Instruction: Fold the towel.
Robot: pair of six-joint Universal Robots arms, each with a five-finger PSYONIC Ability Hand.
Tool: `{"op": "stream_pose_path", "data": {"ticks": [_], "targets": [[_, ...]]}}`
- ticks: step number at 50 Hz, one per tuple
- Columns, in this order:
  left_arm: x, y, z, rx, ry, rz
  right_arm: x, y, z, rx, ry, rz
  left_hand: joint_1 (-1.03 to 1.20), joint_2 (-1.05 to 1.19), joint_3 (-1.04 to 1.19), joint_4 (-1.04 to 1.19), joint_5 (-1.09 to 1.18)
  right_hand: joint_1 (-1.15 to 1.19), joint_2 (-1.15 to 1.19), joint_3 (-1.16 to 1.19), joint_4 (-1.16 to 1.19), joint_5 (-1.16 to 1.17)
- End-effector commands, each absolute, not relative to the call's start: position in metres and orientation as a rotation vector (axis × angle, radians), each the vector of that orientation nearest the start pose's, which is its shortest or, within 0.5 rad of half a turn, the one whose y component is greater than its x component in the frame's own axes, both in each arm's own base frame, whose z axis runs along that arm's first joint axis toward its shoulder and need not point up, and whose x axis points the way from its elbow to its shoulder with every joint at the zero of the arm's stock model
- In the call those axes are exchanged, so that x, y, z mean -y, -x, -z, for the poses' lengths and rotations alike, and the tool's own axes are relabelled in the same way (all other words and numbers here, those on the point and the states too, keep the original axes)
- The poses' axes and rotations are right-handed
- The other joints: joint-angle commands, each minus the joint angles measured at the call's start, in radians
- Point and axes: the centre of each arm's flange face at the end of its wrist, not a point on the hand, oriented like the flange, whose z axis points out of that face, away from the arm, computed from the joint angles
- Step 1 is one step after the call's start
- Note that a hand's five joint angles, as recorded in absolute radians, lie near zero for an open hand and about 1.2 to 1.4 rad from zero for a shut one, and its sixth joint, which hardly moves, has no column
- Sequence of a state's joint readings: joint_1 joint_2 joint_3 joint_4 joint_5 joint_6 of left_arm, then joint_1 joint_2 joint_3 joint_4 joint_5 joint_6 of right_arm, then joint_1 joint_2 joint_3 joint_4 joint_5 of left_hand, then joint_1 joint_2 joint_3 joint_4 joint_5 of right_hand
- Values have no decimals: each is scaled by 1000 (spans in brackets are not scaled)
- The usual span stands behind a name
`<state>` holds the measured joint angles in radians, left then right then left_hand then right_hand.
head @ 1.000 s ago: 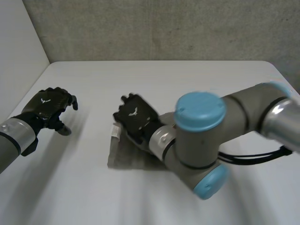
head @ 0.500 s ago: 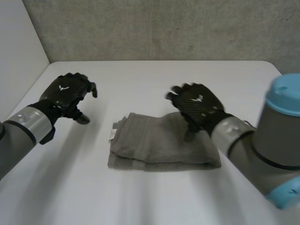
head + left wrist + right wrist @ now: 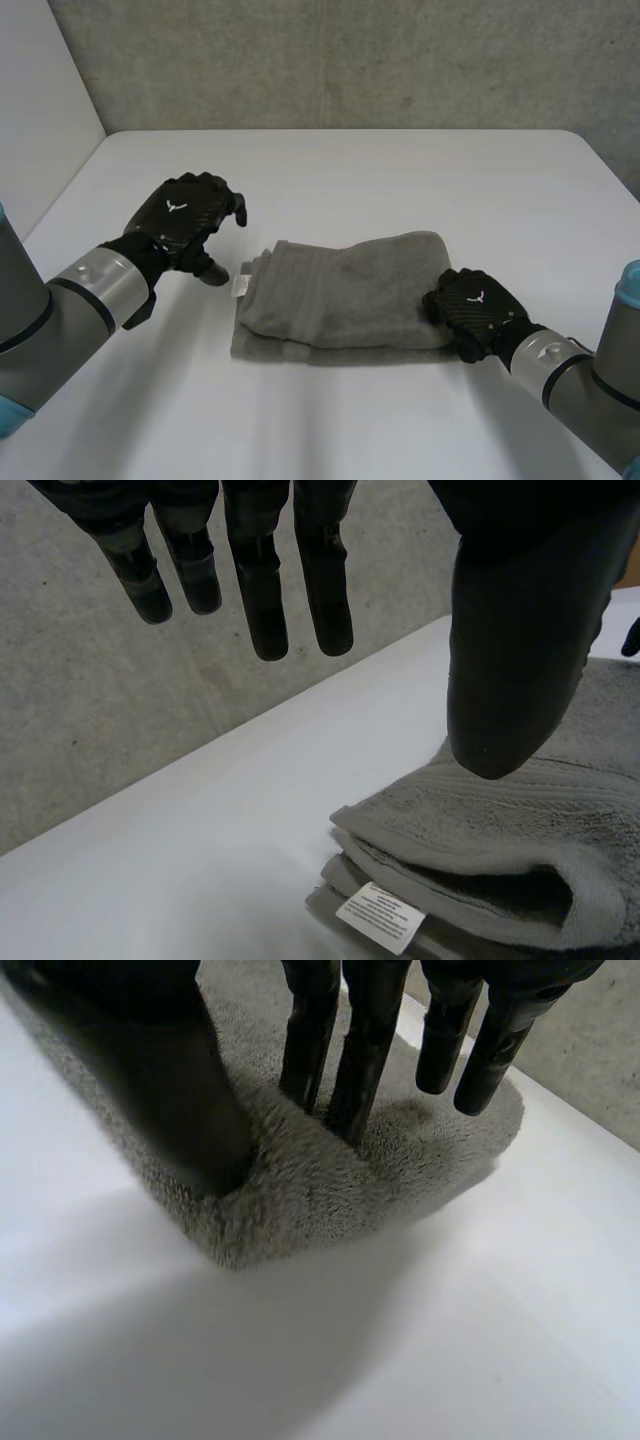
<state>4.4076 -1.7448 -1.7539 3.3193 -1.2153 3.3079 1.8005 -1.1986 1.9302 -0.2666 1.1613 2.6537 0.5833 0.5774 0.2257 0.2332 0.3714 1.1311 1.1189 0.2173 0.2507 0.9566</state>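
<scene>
In the head view a folded grey towel [image 3: 340, 290] lies in the middle of the white table [image 3: 400, 180]. A small white label [image 3: 241, 285] sticks out at its left end, its print too small to read. The left hand [image 3: 185, 222] hovers just beside that end, fingers loosely spread and holding nothing. The right hand [image 3: 470, 305] sits on the towel's near right corner. A concrete wall [image 3: 350, 60] runs behind the table. In the left wrist view the left hand [image 3: 520, 630] hangs above the towel [image 3: 520, 850] with fingers [image 3: 265, 580] straight and thumb held apart, gripping nothing. The label [image 3: 380, 917] juts from between the folded layers below, bearing lines of fine print that cannot be read. The table [image 3: 200, 820] and concrete wall [image 3: 100, 700] lie beyond. In the right wrist view the right hand [image 3: 150, 1050] has its thumb and two fingers [image 3: 305, 1050] set into the pile at a corner of the towel [image 3: 280, 1190], a low ridge of cloth nipped between them. Its other fingers are clear of the cloth, with the bare table [image 3: 450, 1340] beside the corner.
</scene>
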Motion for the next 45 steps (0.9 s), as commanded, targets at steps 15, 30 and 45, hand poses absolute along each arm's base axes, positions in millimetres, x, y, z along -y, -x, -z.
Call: {"op": "stream_pose_path", "data": {"ticks": [15,30,45], "targets": [[246,242,-222,-2509,-993,2213,264,-204,-179,-2171,1203,1785,-44,-38,-51,-59,-7,265,277,-43,-76,265],[249,233,-236,-2451,-936,2267,183,-332,-228,-1591,1577,1747,-50,-44,-51,-59,-12,265,277,-43,-76,265],[251,230,-243,-2454,-873,2304,142,-384,-151,-1614,1640,1476,-97,-91,-51,-59,-59,-581,-569,-43,-76,-581]]}}
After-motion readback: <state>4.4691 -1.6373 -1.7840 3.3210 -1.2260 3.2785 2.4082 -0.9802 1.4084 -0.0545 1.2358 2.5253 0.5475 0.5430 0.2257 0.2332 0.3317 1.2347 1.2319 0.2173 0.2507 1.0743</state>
